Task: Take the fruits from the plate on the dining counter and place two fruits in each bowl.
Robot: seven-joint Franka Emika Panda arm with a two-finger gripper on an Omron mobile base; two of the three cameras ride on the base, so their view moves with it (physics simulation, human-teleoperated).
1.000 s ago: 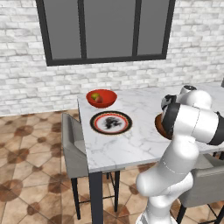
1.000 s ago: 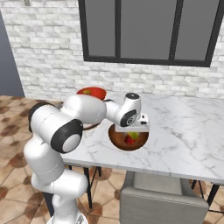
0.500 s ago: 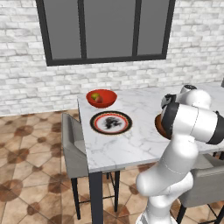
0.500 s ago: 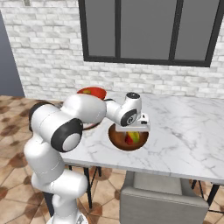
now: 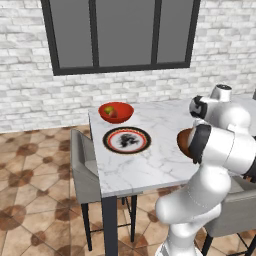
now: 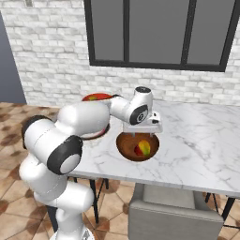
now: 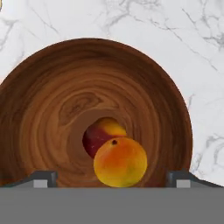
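Observation:
My gripper (image 7: 111, 179) hangs just above the dark brown wooden bowl (image 7: 52, 109), open, with its fingertips (image 7: 41, 178) wide apart. An orange fruit (image 7: 120, 162) and a red fruit (image 7: 99, 135) lie together at the bowl's bottom, free of the fingers. In the right base view the gripper (image 6: 142, 133) sits over the same bowl (image 6: 126, 146) with both fruits (image 6: 143, 149) inside. The glossy red bowl (image 5: 116, 112) at the counter's far left holds a yellow-green fruit (image 5: 111, 111) and another beside it. The black-rimmed plate (image 5: 127, 140) lies bare on the marble dining counter (image 5: 150, 167).
A grey chair (image 5: 82, 170) stands at the counter's left end and another (image 6: 173, 211) at its near side. My own arm covers part of the brown bowl (image 5: 183, 142) in the left base view. A brick wall with a dark window runs behind.
The gripper has risen out of the brown bowl and is now above it. The orange fruit shows more fully in the bowl beside the red one.

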